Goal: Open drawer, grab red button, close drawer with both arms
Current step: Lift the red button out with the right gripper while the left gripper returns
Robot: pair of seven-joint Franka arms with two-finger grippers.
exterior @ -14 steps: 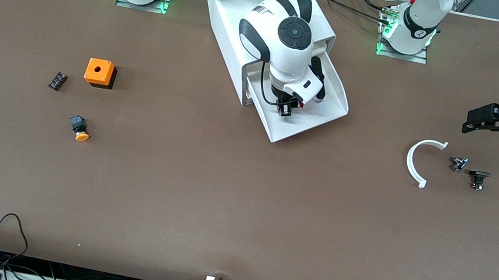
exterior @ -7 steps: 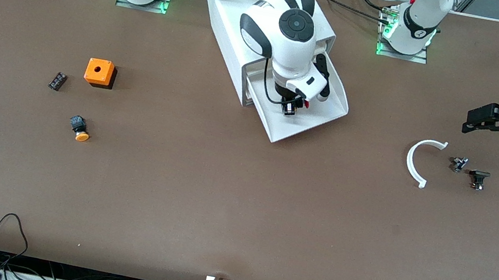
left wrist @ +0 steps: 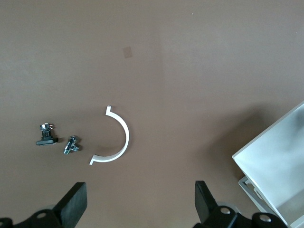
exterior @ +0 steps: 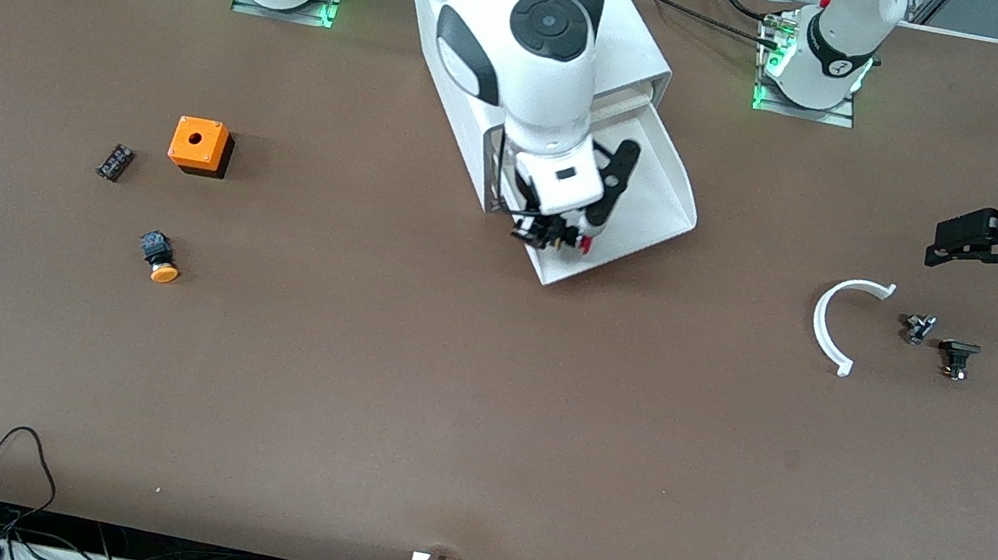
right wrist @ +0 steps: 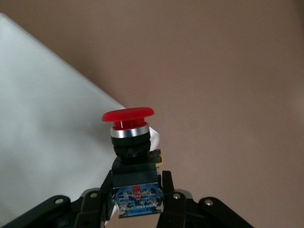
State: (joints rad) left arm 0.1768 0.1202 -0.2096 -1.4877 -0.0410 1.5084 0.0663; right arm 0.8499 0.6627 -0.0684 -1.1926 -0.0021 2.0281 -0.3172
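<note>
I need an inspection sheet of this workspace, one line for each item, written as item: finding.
Surface: brown table, bare in the part nearest the front camera.
Job's things: drawer pulled open from the white cabinet; red button held above the drawer's front edge.
Clutter: orange cube, orange-capped button, small black part, white curved piece, two small dark parts.
Grippers: right gripper shut on the button; left gripper open, waiting over the table near the curved piece.
Cables: loose wires at the table edge.
Surroundings: two white robot arm bases at the table's far edge.
</note>
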